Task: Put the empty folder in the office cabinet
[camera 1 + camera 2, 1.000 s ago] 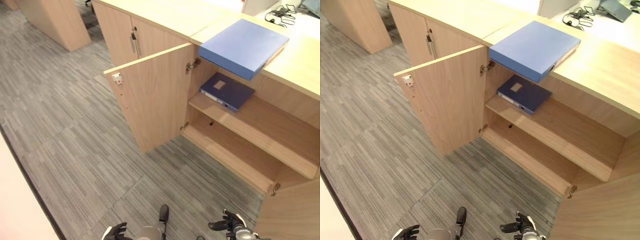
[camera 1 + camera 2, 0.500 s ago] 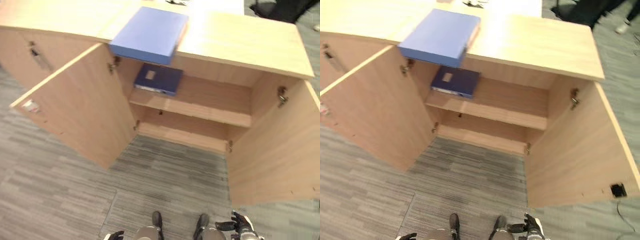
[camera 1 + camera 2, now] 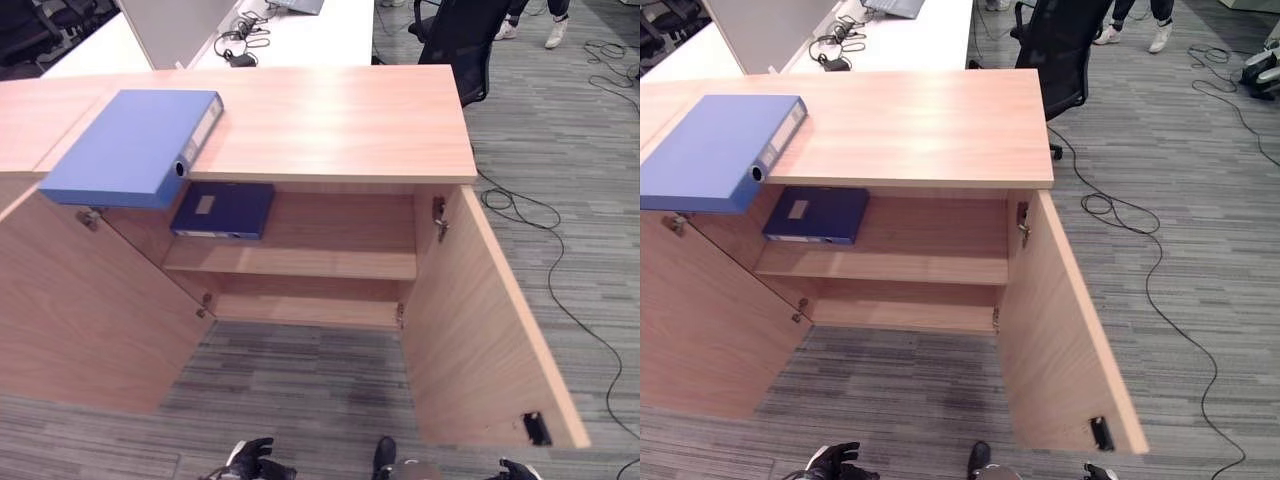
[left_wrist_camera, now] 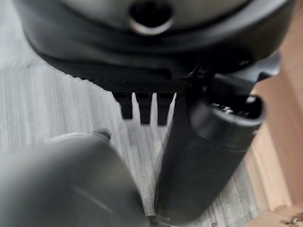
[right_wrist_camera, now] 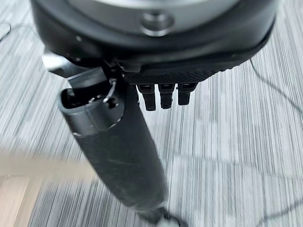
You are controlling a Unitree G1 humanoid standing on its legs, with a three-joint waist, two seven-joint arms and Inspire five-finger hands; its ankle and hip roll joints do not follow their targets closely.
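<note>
Down at six o'clock of the left eye view, my left hand (image 3: 250, 462) hangs low with its fingers (image 4: 142, 108) loosely extended and holding nothing; my right hand (image 3: 518, 470) shows at five o'clock, its fingers (image 5: 161, 98) likewise relaxed and empty over the carpet. Both are well apart from the light blue folder (image 3: 135, 147), which lies flat on the cabinet's worktop (image 3: 330, 120) at ten o'clock, one corner overhanging the front edge. I judge it stiff, boxy and light if empty, with a smooth, possibly slippery cover; I'd take it by the overhanging edge or across the spine. Below, the office cabinet (image 3: 300, 270) stands open, a dark blue folder (image 3: 223, 210) already on its upper shelf (image 3: 330, 262).
</note>
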